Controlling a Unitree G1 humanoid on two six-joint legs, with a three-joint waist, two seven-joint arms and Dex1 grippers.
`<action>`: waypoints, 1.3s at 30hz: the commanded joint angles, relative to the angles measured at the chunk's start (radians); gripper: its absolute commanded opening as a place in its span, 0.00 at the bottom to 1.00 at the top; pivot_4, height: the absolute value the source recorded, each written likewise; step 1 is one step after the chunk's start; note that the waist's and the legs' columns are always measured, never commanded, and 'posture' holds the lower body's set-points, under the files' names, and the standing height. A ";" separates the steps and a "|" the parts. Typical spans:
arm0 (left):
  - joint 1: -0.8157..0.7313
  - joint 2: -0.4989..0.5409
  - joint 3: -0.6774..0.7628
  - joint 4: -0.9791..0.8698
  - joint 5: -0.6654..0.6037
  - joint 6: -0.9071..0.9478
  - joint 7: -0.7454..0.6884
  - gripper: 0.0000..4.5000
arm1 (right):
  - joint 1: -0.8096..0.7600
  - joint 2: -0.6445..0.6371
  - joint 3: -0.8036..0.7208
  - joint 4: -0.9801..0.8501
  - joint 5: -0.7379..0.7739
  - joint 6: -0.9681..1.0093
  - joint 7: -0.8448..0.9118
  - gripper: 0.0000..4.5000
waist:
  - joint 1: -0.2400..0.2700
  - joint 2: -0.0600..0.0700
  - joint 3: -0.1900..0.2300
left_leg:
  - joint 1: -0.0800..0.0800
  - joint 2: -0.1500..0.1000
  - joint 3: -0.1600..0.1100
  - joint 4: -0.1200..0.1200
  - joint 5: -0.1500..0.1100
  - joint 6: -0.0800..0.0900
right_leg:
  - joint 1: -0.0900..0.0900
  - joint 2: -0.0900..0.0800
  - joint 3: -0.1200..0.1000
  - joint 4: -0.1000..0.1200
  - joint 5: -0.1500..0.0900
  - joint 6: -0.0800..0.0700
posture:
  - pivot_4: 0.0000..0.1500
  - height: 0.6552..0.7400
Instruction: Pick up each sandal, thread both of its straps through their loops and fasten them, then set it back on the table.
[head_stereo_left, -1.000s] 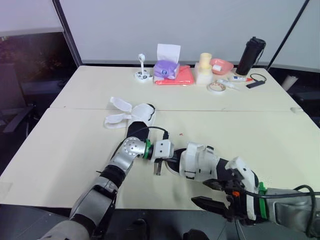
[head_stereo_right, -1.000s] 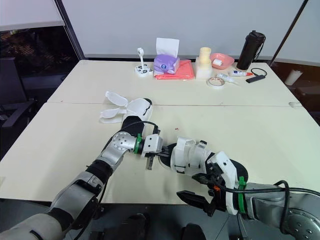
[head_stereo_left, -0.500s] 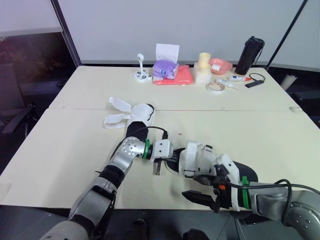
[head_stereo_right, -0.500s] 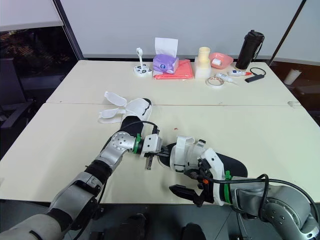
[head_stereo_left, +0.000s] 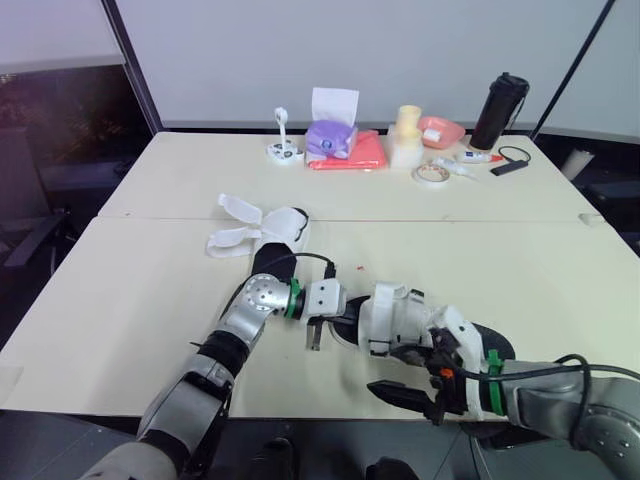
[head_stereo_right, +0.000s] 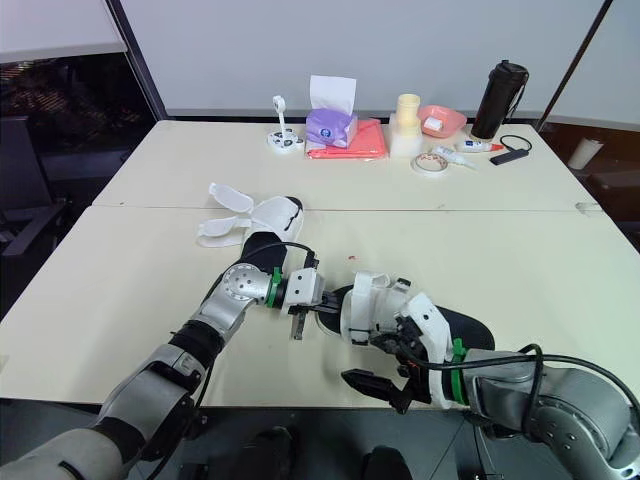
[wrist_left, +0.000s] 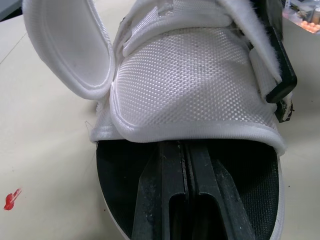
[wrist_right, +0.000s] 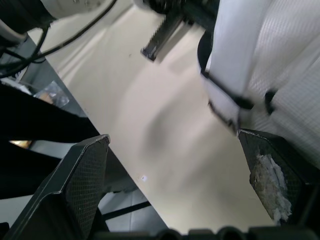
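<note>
sandal (head_stereo_left: 386, 312) just beside wide-spread right hand (head_stereo_left: 400, 372)

Left arm (head_stereo_left: 228, 340) and right arm (head_stereo_left: 565, 405) are silver-grey, black-jointed, with green wrist rings (head_stereo_left: 294, 298). Black cables (head_stereo_left: 312, 258) trail them; fingers (wrist_right: 75, 190) are black.

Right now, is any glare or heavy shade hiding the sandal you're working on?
Left eye view: even light, no glare on the table; the near sandal is evenly lit. Left wrist view: its black insole sits in shade under the white upper.
</note>
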 joint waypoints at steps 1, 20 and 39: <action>0.041 -0.002 -0.057 0.039 0.055 0.019 -0.019 0.00 | 0.001 -0.003 -0.062 -0.040 0.014 -0.012 -0.030 0.99 | 0.000 0.000 0.000 | 0.000 0.000 0.000 0.000 0.000 0.000 | 0.000 0.000 0.000 0.000 0.000 0.000 | 1.00 1.00; 0.044 -0.004 -0.055 0.032 0.054 0.027 -0.018 0.00 | -0.062 0.157 0.098 0.013 -0.048 -0.013 -0.087 0.99 | -0.018 0.000 -0.002 | 0.005 0.002 0.000 0.000 0.000 0.000 | 0.000 0.002 0.000 0.004 0.000 -0.005 | 1.00 1.00; 0.041 -0.008 -0.050 0.037 0.059 0.027 -0.013 0.00 | -0.061 0.154 0.079 0.019 0.039 0.034 -0.046 0.99 | -0.024 0.002 -0.002 | 0.001 0.000 -0.001 -0.001 -0.001 0.001 | -0.003 -0.001 0.001 0.006 0.000 -0.001 | 1.00 1.00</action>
